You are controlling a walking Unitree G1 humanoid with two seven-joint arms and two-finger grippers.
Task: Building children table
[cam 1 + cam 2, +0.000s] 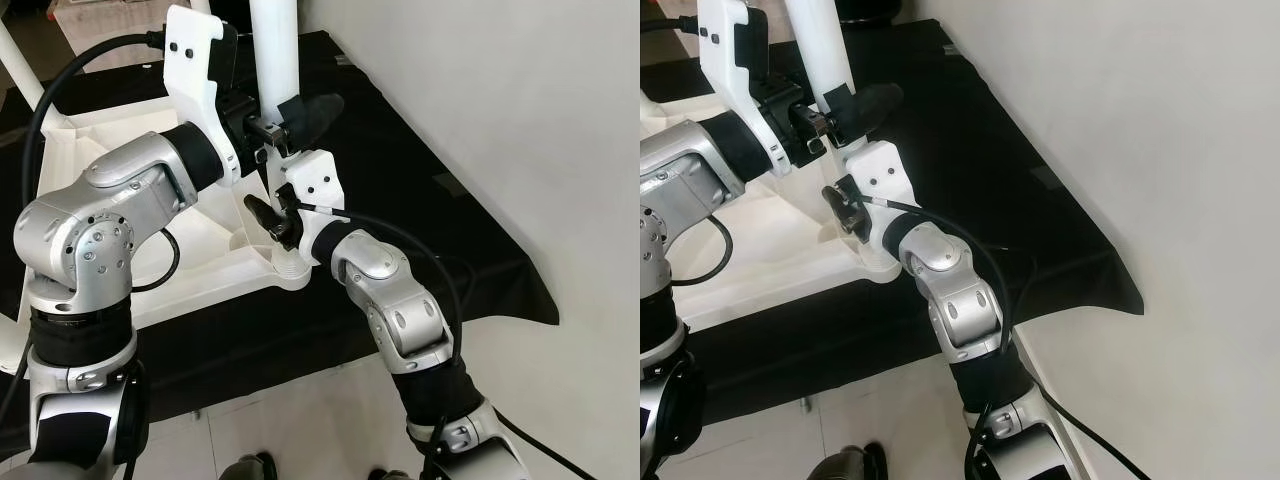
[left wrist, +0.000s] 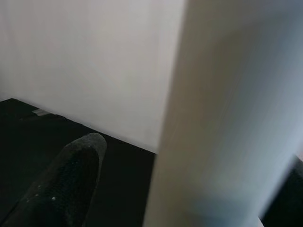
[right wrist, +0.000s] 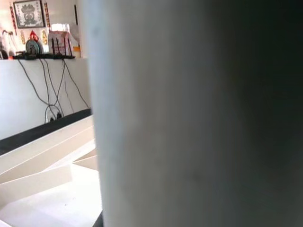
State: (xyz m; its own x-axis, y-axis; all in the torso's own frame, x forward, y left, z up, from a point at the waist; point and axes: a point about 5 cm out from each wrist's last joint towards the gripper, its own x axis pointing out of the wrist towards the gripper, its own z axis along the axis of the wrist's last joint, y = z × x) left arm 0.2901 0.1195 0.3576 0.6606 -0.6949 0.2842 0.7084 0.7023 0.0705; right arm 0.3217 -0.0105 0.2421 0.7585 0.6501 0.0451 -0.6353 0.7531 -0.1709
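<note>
A white plastic children's tabletop (image 1: 150, 270) lies upside down on black cloth, with a white cylindrical leg (image 1: 275, 60) standing upright at its near corner.

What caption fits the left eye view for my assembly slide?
With the left gripper open around it higher up, the right gripper clasps the upright white table leg at the upturned tabletop's corner.

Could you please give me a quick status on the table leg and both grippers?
Left gripper open around white table leg, upright at corner of overturned tabletop. Right gripper around the leg lower, near its base. Black cloth underneath; nothing blocking.
</note>
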